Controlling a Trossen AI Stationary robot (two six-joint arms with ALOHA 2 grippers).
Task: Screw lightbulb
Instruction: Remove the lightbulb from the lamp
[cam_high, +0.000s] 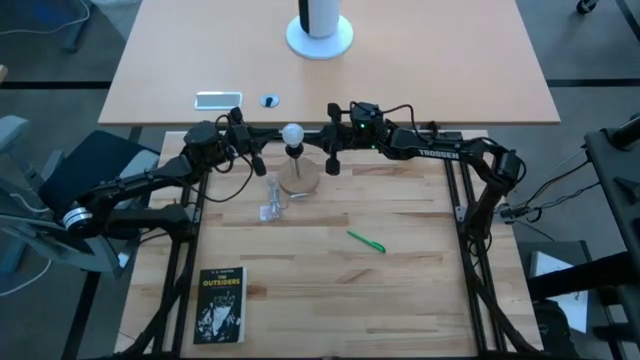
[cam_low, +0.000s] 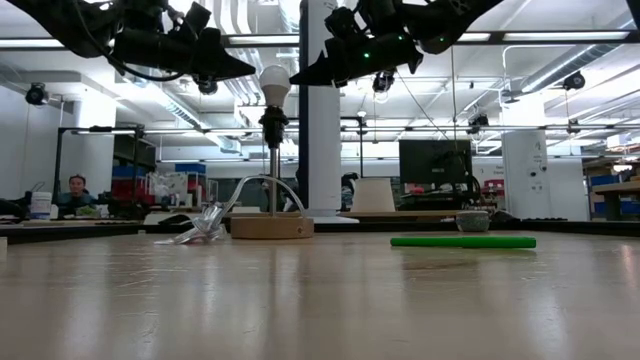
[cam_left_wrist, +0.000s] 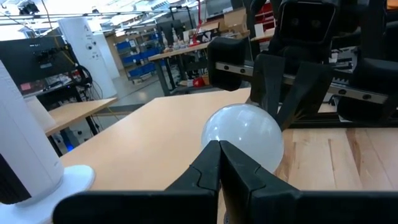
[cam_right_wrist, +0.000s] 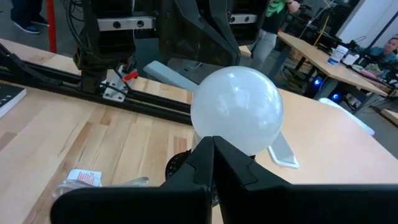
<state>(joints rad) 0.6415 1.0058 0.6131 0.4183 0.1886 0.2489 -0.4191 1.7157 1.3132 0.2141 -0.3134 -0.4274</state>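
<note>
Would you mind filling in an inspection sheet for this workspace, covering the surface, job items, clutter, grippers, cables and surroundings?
Surface: light wooden table, no spills seen.
Job's things: lightbulb sits upright in a lamp socket on a round wooden base.
Clutter: clear plastic wrapper beside the base; green pen; black book near the front edge.
Grippers: left gripper shut, beside the bulb, holding nothing; right gripper shut, on the bulb's other side, holding nothing.
Cables: lamp cord loops off the base.
Surroundings: second table behind with a white stand; a person sits far off.
</note>
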